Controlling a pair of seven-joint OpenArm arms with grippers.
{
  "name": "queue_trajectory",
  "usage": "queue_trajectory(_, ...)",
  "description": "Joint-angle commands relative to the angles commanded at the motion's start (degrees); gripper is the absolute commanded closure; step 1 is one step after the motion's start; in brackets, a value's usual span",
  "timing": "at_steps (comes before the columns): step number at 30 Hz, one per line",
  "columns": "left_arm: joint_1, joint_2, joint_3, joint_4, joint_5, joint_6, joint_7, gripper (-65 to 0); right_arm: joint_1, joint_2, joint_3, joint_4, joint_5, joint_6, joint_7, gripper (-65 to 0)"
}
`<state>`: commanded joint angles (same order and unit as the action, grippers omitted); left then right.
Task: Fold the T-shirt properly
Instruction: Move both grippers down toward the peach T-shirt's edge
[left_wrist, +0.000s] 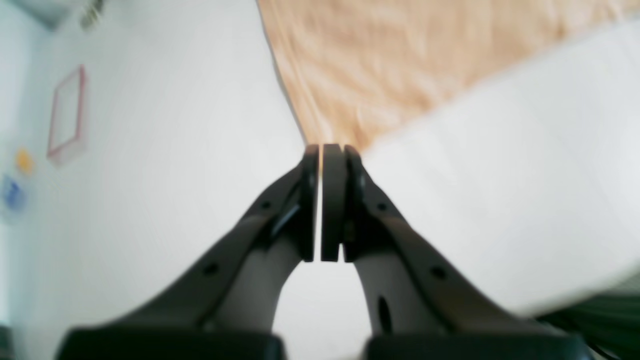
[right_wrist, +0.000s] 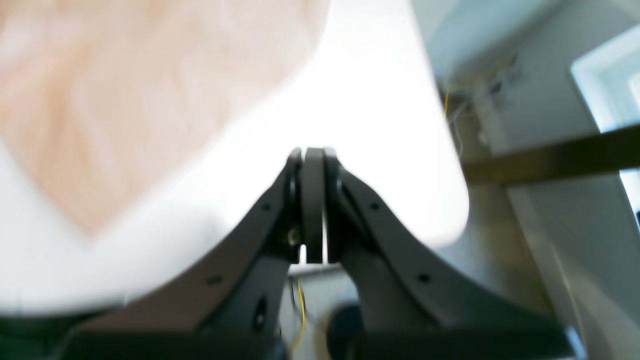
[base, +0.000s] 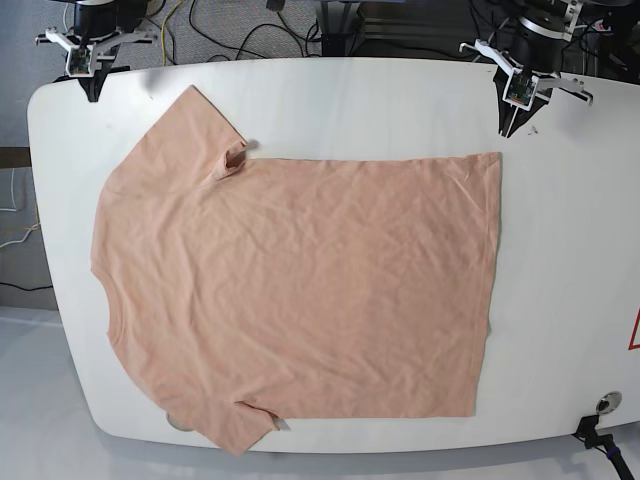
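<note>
Currently the T-shirt (base: 300, 290) lies spread flat on the white counter (base: 560, 300), plain side up, collar edge on the base view's left. Left end effector (left_wrist: 325, 150) has its jaws together, empty, with the shirt's hem corner just ahead of its tips. Right end effector (right_wrist: 312, 152) likewise together, empty, shirt well ahead and to its left.

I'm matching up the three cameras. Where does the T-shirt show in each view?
Left wrist: T-shirt upper centre and right, tapering down to the gripper tips.
Right wrist: T-shirt upper left, blurred.
Base: T-shirt spread flat across the middle.
Shared landmark: white table.
</note>
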<state>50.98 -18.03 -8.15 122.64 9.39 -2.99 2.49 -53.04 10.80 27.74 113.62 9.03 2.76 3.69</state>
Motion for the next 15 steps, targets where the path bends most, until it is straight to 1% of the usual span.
queue_trajectory(2, -1.48, 0.19, 0.23, -0.55, 1.28, 0.05, -1.83, -0.5, 1.17, 0.30, 0.22, -0.32, 1.83, 0.34, -0.54, 0.0)
queue_trajectory(6, -3.81, 0.37, 0.94, -2.23, 3.12, -0.05, -3.07, -1.2, 2.96, 0.84, 0.25, -0.23, 4.20, 1.18, -2.09, 0.0)
queue_trajectory(8, -5.12, 0.29, 1.57, -3.23, 3.94, -0.23, -2.92, -1.2, 4.10, 1.00, 0.37, -0.10, 5.38, 2.02, -3.98, 0.0)
queue_trajectory(11, -6.80, 0.23, 3.18, -4.80, 5.08, -0.40, -2.70, -1.7, 5.18, 1.19, 0.88, -0.08, 6.49, 3.82, -7.39, 0.0)
queue_trajectory(12, -6.84, 0.31, 2.24, -4.29, 3.99, -0.90, -2.68, -0.9, 3.42, 0.89, 0.17, -0.88, 4.69, 2.21, -3.03, 0.0)
queue_trajectory(13, -6.79, 0.17, 2.17, -4.00, 4.09, -0.94, -2.34, -1.1, 3.21, 1.02, 0.20, -1.36, 4.88, 2.06, -2.99, 0.0)
queue_trajectory(15, -7.30, 0.11, 2.19, -3.95, 3.88, -0.94, -1.14, -2.0, 3.37, 1.39, 0.09, -2.42, 4.84, 2.47, -3.44, 0.0)
